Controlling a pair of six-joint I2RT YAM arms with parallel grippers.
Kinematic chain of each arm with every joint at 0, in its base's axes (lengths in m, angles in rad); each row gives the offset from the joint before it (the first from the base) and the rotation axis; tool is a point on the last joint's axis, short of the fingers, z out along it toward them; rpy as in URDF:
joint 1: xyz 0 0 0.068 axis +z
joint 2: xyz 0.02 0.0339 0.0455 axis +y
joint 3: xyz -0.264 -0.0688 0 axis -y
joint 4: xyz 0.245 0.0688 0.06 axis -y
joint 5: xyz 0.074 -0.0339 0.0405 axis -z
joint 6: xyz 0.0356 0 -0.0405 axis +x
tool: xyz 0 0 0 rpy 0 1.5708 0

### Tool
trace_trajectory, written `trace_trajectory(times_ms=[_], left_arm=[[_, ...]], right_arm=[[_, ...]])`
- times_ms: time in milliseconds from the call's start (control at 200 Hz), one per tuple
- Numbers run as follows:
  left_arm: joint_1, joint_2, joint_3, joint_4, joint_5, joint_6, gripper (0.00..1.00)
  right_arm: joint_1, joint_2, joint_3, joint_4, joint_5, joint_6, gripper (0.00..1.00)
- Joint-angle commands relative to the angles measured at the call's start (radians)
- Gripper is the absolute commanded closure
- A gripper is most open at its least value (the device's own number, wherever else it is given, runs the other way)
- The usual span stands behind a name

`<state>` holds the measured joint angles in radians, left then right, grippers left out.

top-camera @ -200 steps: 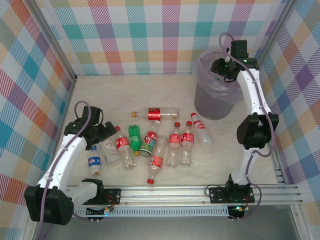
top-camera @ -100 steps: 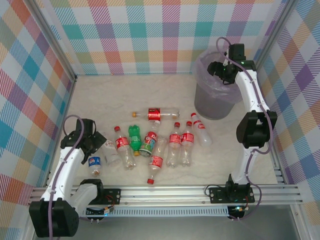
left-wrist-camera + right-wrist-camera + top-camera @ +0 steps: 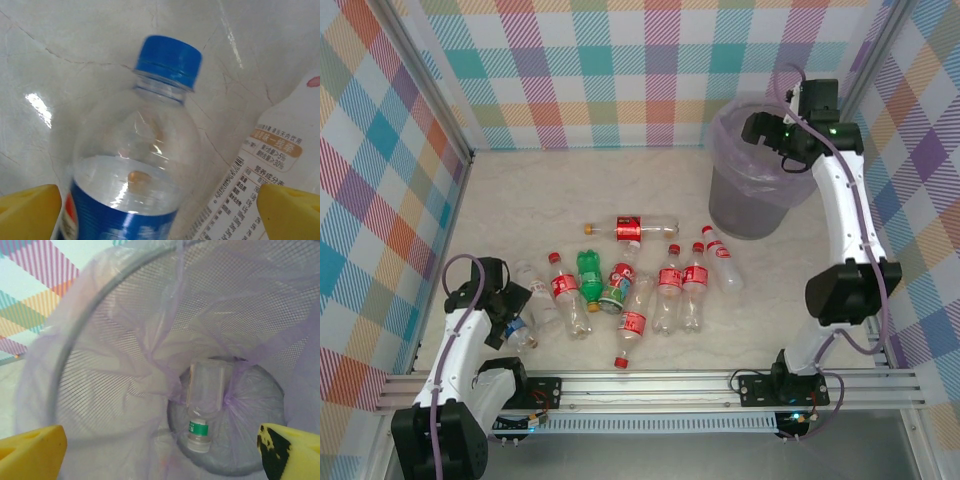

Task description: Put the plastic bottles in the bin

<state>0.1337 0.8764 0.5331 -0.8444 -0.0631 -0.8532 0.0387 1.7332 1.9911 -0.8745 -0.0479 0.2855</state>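
Over the bin (image 3: 750, 205), our right end effector (image 3: 765, 132) has just opened wide after being shut a moment ago, and it holds nothing now. Looking down from its wrist, we see a clear bottle (image 3: 205, 387) deep in the bin, on the lilac bag (image 3: 100, 390). So we think that bottle has been dropped in and is done. Its long side runs up and down in that view, with its cap (image 3: 198, 431) pointing to the bottom of the picture. Low on our left side, the left arm has pulled back and come down over the blue-labelled bottle (image 3: 130, 170). Our left end effector (image 3: 160, 210) is wide open, with one yellow pad (image 3: 30, 212) on each side of the bottle, and it grips nothing yet. This bottle lies on the desk (image 3: 520, 190). In the wrist view its blue cap (image 3: 168, 60) points up and a bit right, and its long side runs from between the pads up to that cap. A bottle with a white label (image 3: 270, 170) lies just beside it. The other bottles (image 3: 665, 290) wait in a bunch on the desk, the nearest right by the bin, so most of the job is left.
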Motion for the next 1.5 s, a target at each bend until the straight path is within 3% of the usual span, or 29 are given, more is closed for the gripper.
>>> trace_trajectory(times_ms=[0,240,600,820,980,1120,1240,1360,1495], left_arm=[[0.01,0.017,-0.034,0.03,0.03,-0.02,0.0],[0.01,0.033,-0.065,0.078,0.049,-0.038,0.05],[0.01,0.065,-0.022,0.089,0.039,-0.012,0.36],[0.01,0.065,0.12,0.047,0.009,0.047,0.36],[-0.007,0.105,0.255,0.128,0.09,0.025,0.36],[-0.142,0.193,0.413,0.166,0.077,0.022,0.36],[-0.316,0.293,0.522,0.296,0.094,0.041,0.36],[-0.486,0.428,0.626,0.505,0.205,0.148,0.36],[-0.584,0.535,0.642,0.848,0.46,0.221,0.36]], right_arm=[[0.0,-0.05,-0.049,0.008,-0.052,0.034,0.02],[0.0,-0.194,-0.182,0.061,-0.084,0.076,0.02],[-0.002,-0.318,-0.318,0.055,-0.106,0.09,0.02],[-0.005,-0.387,-0.331,0.018,-0.117,0.067,0.02],[-0.003,-0.439,-0.306,0.011,-0.193,0.075,0.03],[0.005,-0.478,-0.305,0.039,-0.263,0.088,0.03],[0.045,-0.475,-0.305,0.067,-0.35,0.102,0.04],[0.129,-0.439,-0.291,0.078,-0.407,0.112,0.05],[0.184,-0.405,-0.322,0.132,-0.412,0.195,0.06]])
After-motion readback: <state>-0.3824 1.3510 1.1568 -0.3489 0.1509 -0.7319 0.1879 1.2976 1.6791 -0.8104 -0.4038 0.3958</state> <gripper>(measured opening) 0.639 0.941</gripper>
